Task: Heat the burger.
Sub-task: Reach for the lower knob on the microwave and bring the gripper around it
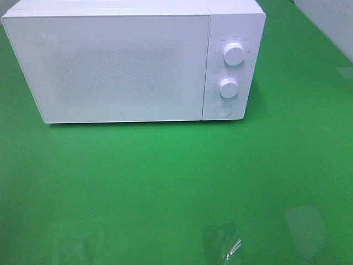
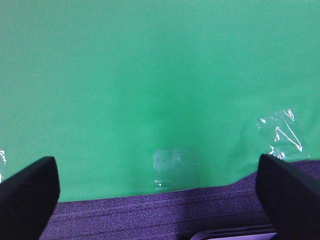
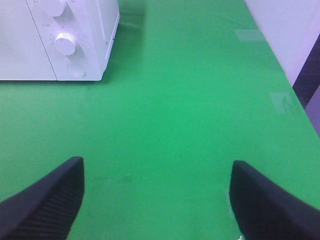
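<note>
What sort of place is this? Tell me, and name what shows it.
Probably a lab test bench staged as a kitchen, not a real one: a white microwave, door shut, on a green mat with clear tape near its edge, and purple carpet beyond.

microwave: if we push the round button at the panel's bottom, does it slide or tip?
Probably won't tip: the microwave is wide, low and sits flat on the table. It might slide back a little, since the green surface looks glossy. The button sits low, so leverage is likely small.
</note>
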